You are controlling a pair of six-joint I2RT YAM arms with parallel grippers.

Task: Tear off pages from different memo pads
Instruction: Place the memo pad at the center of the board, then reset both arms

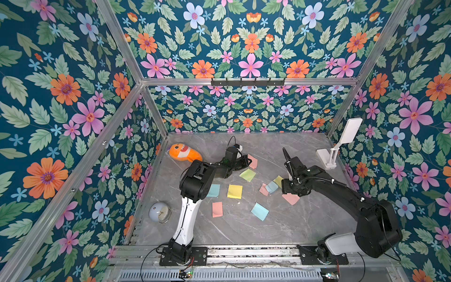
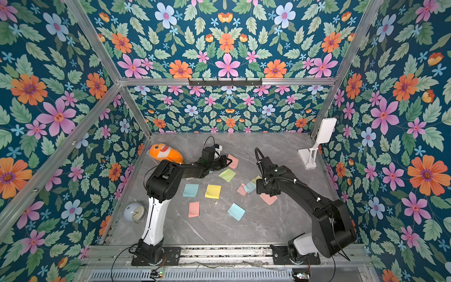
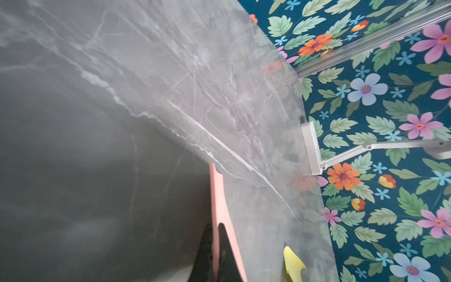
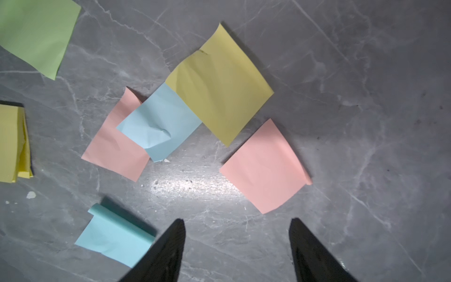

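Observation:
My left gripper (image 3: 216, 225) is shut on a pink page (image 1: 253, 161), held edge-on just above the table at the back. Flat on the table lie green (image 1: 247, 174), yellow (image 1: 234, 191), pink (image 1: 217, 209) and two blue memo pads (image 1: 213, 190) (image 1: 260, 211). My right gripper (image 4: 236, 221) hangs open and empty over the loose pages. A pink page (image 4: 266, 168) lies just ahead of its fingertips. Beyond it, a blue page (image 4: 158, 124) overlaps another pink page (image 4: 114, 149) and a yellow page (image 4: 219, 85). In the top views the right wrist (image 1: 292, 188) hides its fingers.
An orange plush fish (image 1: 185, 154) lies at the back left behind the left arm. A white folding stand (image 1: 329, 156) sits at the back right by the wall. A round pale-blue clock (image 1: 159, 212) rests at the left edge. Flowered walls enclose three sides.

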